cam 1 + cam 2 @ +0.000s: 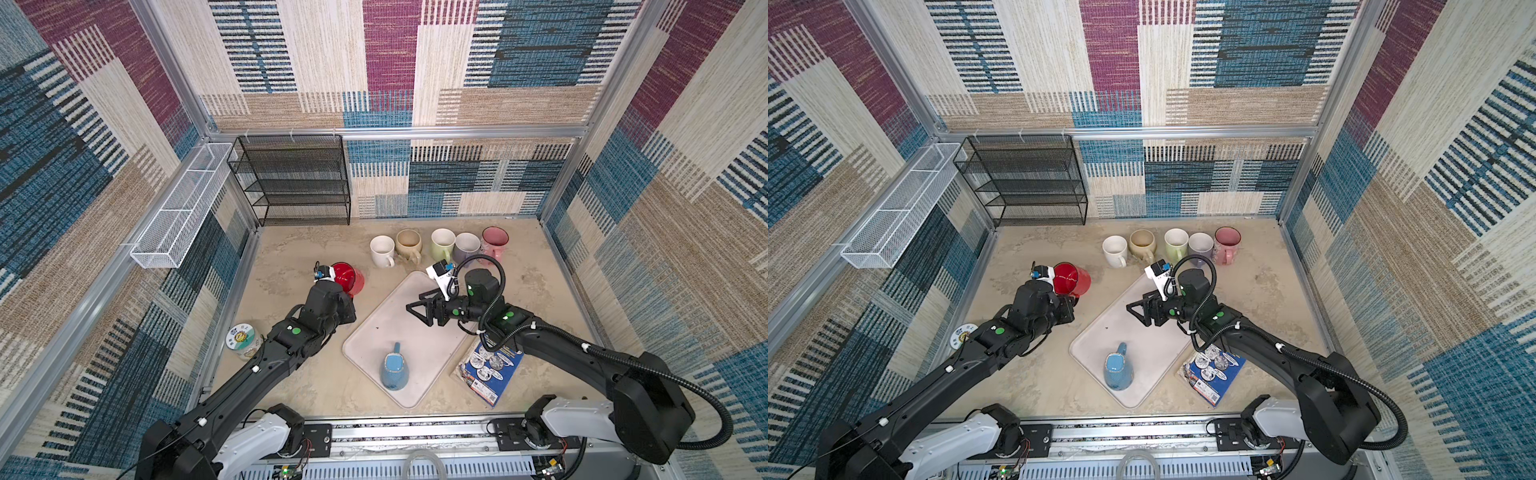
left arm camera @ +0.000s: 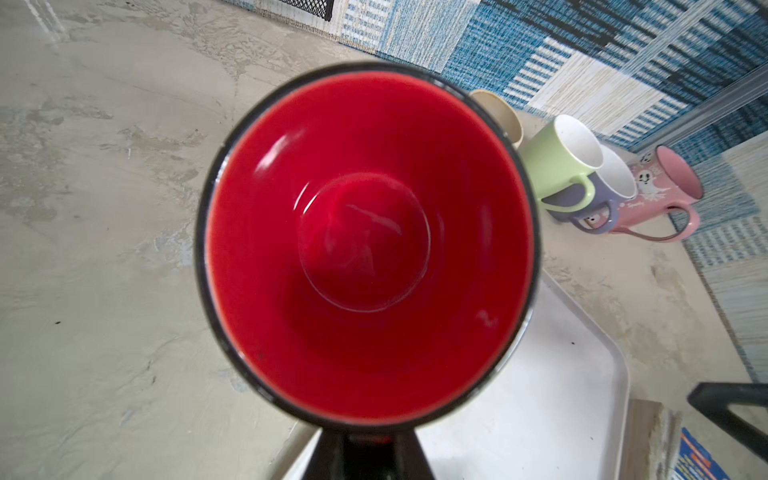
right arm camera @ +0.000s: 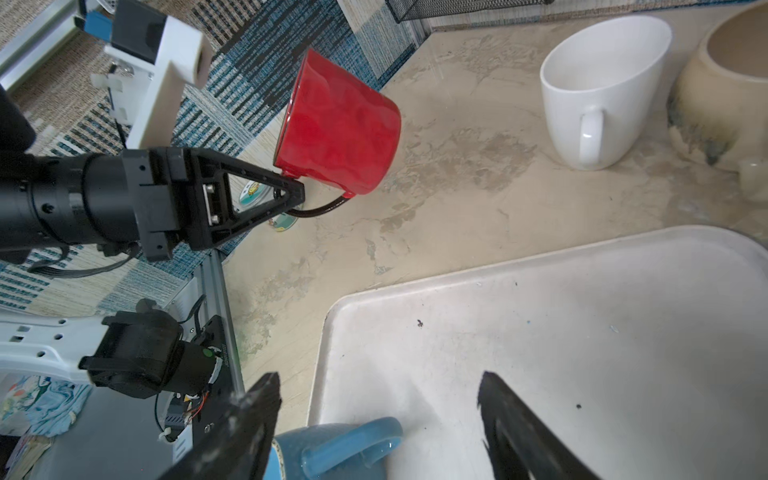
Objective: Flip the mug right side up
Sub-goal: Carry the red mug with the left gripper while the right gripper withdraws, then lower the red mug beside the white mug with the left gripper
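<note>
- Red mug (image 3: 340,124) is gripped by its dark handle in my left gripper (image 3: 293,193), whose jaws are pinched tight on it
- It's tipped onto its side: the mouth faces back at the left wrist camera, so I look straight into its red inside (image 2: 370,249)
- In both top views it sits left of the tray, near the tray's far corner (image 1: 349,277) (image 1: 1071,279)
- From the right wrist view it looks lifted clear of the table (image 1: 291,374)
- My right gripper (image 1: 415,302) is spread wide with nothing between the jaws, over the far half of the tray (image 1: 374,332)
- A blue mug (image 1: 394,372) stands on the tray's near end, bottom up by the look of it, with its handle pointing to the back
- Five mugs stand mouth up in a row along the back wall: white (image 1: 382,250), beige (image 1: 409,243), green (image 1: 442,243), lilac (image 1: 466,248) and pink (image 1: 494,241)
- A jar (image 1: 243,340) lies at the table's left edge beside my left arm
- A blue packet (image 1: 492,370) lies just right of the tray, partly under my right arm
</note>
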`<state>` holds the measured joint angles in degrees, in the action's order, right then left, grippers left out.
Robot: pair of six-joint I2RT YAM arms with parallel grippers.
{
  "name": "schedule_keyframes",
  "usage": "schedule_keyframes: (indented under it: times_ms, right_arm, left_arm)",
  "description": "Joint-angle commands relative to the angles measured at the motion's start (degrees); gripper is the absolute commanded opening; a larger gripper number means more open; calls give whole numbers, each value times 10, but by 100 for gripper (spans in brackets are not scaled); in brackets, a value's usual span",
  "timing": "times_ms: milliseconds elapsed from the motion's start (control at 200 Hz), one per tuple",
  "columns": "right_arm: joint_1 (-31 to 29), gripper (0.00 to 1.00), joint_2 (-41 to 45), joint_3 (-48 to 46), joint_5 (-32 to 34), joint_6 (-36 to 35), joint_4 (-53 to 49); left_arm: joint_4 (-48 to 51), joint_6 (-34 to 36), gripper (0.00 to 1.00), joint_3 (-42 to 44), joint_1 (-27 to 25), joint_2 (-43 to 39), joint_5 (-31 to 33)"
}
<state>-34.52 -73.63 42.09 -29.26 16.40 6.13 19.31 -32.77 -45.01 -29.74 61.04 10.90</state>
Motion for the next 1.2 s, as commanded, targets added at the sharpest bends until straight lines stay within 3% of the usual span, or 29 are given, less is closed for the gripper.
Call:
schedule_keyframes:
  times_ms: [0, 551, 1192]
  right_arm:
    - [0, 79, -8, -2, 25, -9, 13]
    - [0, 80, -20, -27, 84, -26, 25]
    - [0, 80, -35, -20, 87, -34, 30]
  left_arm:
    - [16, 23, 0, -31, 5, 27, 20]
    - [89, 78, 0, -159, 72, 154, -2]
    - [99, 120, 0, -282, 130, 291, -38]
